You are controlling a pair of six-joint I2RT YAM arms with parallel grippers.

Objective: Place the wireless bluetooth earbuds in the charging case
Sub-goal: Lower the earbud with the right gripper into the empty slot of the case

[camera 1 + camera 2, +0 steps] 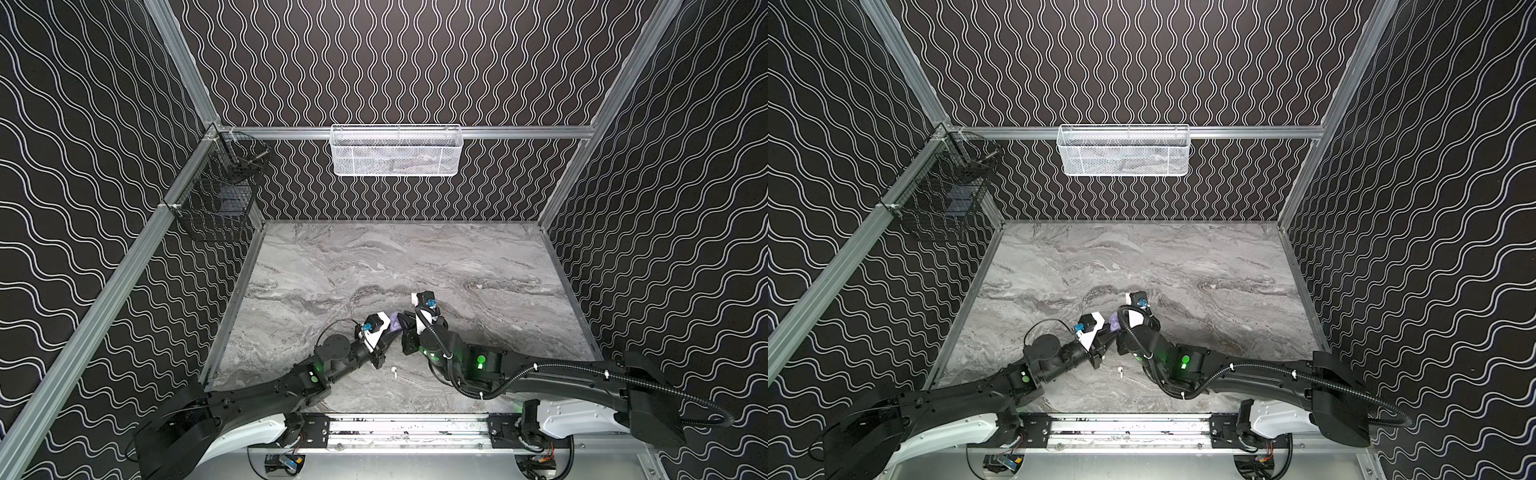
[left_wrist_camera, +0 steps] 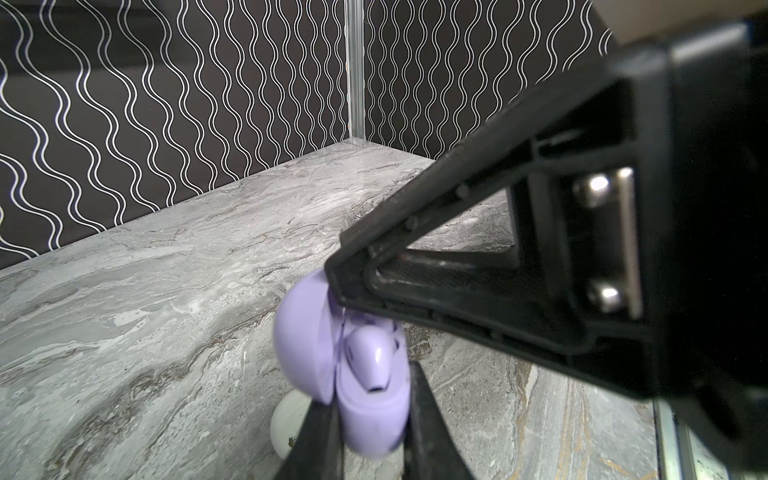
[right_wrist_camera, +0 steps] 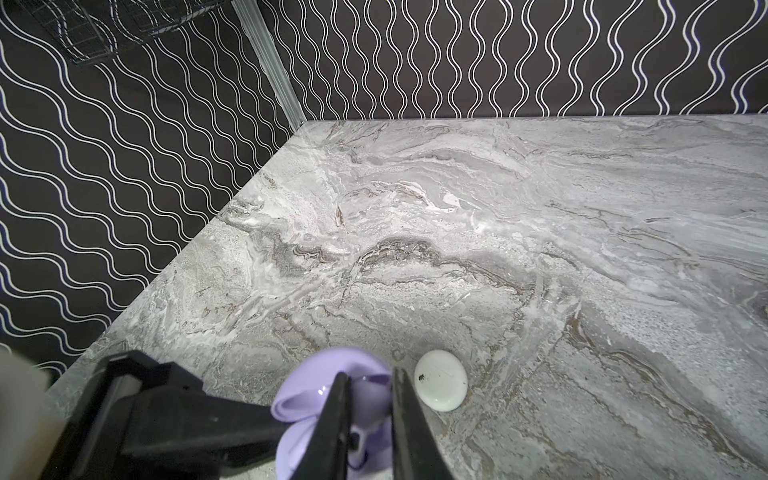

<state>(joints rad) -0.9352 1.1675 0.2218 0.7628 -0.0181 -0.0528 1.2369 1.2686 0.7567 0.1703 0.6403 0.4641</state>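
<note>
The lavender charging case (image 2: 374,432) is off the table with its lid (image 2: 299,349) swung open, and my left gripper (image 2: 370,415) is shut on its base. One lavender earbud (image 2: 370,361) sits inside it. My right gripper (image 3: 370,374) reaches down into the open case, its tip (image 2: 336,286) beside the lid, shut on a small lavender piece that looks like a second earbud (image 3: 370,395). In both top views the case (image 1: 394,322) (image 1: 1113,322) shows between the two wrists. A white earbud (image 1: 394,370) (image 1: 1120,370) lies loose on the table in front of them.
A white round case (image 3: 442,380) (image 2: 291,424) lies closed on the marble table (image 1: 374,266) just beyond the lavender one. A white mesh basket (image 1: 396,150) hangs on the back wall and a black wire basket (image 1: 216,199) on the left wall. Patterned walls enclose three sides.
</note>
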